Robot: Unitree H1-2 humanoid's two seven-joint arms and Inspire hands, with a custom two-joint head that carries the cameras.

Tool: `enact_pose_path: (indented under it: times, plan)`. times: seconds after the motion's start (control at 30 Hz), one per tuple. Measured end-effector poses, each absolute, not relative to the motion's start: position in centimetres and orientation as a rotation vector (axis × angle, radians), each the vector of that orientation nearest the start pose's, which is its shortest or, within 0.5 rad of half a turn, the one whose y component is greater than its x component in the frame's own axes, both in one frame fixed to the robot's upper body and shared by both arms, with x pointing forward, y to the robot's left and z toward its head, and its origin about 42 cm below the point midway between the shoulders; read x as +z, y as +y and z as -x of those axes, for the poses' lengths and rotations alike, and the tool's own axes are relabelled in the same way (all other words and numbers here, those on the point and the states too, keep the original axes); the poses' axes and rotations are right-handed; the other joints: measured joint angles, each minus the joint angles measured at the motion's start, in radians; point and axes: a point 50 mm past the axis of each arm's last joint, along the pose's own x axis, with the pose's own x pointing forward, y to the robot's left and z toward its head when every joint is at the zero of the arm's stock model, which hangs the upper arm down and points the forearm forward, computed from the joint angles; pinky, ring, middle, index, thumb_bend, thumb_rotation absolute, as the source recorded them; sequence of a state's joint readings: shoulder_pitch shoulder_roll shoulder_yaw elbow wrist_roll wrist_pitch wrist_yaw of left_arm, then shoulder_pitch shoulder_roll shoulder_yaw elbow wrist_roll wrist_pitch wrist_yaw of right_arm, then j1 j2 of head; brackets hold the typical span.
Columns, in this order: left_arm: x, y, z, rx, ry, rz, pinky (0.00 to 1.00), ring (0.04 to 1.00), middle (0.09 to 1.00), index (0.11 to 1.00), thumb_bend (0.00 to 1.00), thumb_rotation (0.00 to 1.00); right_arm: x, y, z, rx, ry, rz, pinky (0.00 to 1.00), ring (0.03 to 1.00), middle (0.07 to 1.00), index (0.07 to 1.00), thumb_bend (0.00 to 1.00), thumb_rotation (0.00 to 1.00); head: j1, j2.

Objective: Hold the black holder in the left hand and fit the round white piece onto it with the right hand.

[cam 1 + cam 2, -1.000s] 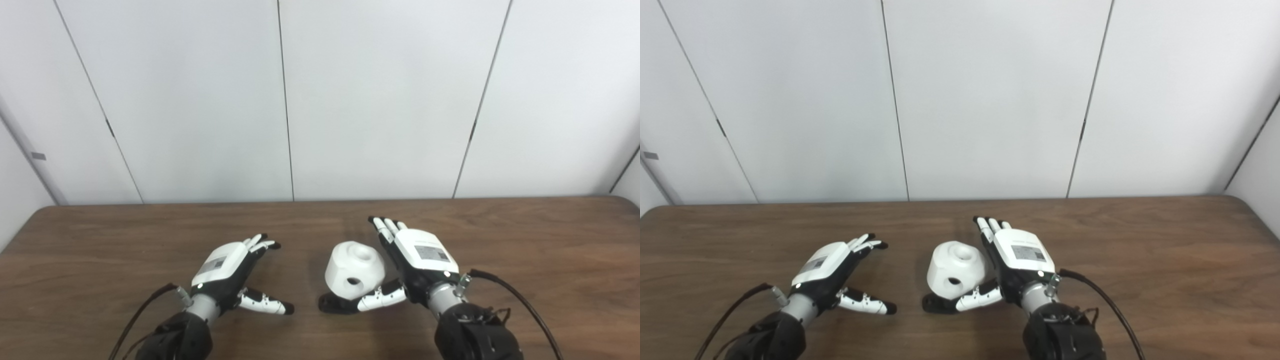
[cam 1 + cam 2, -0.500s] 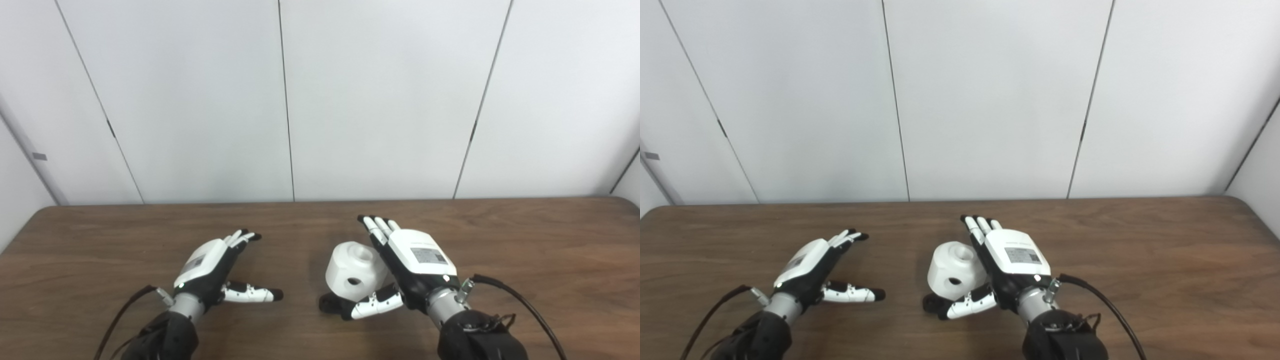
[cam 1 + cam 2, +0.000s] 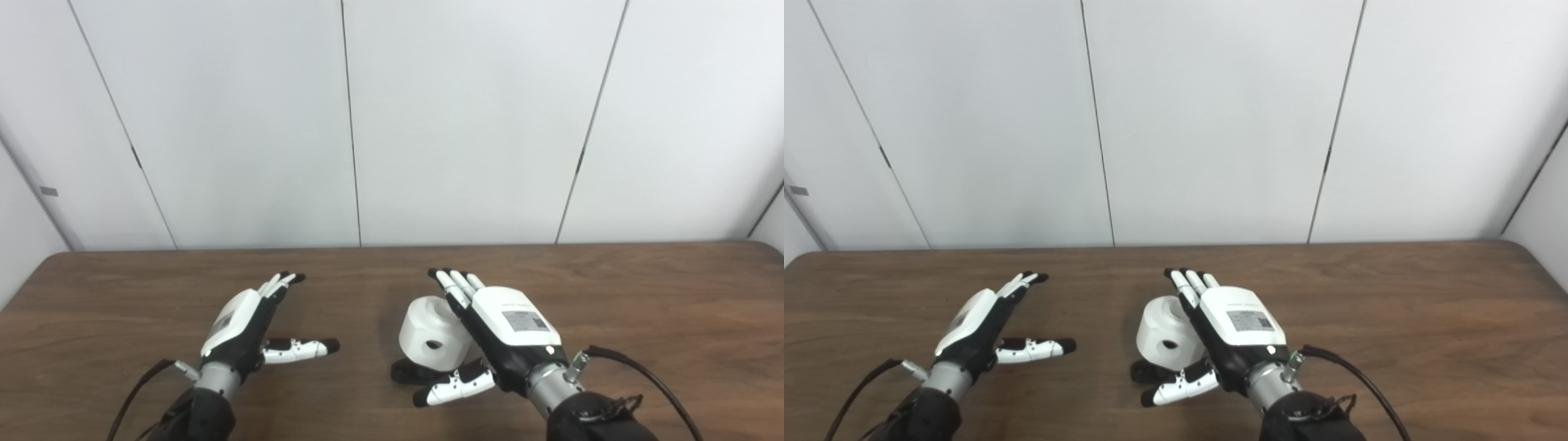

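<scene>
The round white piece (image 3: 432,335) sat on the brown table (image 3: 643,294), near the middle and close to you, and it looked like it was sitting on top of the black holder (image 3: 407,372) — only a small dark bit of the holder stuck out at the bottom, toward you. The white piece had a hole in its top and a smaller hole in its side. Your right hand (image 3: 499,334) was right beside it, on its right, with its fingers (image 3: 452,285) straight and spread open and reaching past the top of the piece. Its thumb (image 3: 454,387) pointed left, just in front of the dark bit of holder. It held nothing, and I could not tell if it touched the piece. Your left hand (image 3: 245,324) was well off to the left, open too, with nothing in it and its thumb sticking out toward the middle. Here is what I think could have gone wrong: your right hand was so close that a small bump could have knocked the white piece over or pushed it off the holder. Your thumb could have shoved the holder away as well. And your left hand was far from the holder — if the right hand moved the piece first, nothing would have kept the holder still.
</scene>
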State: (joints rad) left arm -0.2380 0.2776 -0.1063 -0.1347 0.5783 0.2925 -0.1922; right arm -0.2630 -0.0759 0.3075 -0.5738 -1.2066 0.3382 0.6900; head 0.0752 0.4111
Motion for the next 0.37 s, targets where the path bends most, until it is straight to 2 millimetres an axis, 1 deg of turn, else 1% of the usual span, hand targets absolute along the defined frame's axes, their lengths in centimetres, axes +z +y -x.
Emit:
enact_pose_path:
  times: [0.07,0.13,0.37]
  plan:
    - [18.7,25.1,-34.6,-0.094,-0.045,-0.836,1.0,1.0,1.0,0.946,0.98,0.52,27.4,-13.9,-28.8,0.277,-0.253,1.211,0.79,1.0,1.0,1.0,1.0,0.52,-0.002,-0.003]
    - [18.4,25.2,-34.3,-0.077,-0.043,-0.824,1.0,1.0,1.0,0.949,0.97,0.55,27.6,-13.9,-28.6,0.283,-0.263,1.213,0.78,1.0,1.0,1.0,1.0,0.52,0.0,-0.008]
    - [17.5,25.6,-33.4,-0.038,-0.05,-0.735,1.0,1.0,1.0,0.966,0.99,0.59,27.9,-14.3,-28.1,0.29,-0.27,1.214,0.81,1.0,1.0,1.0,1.0,0.5,0.0,-0.017]
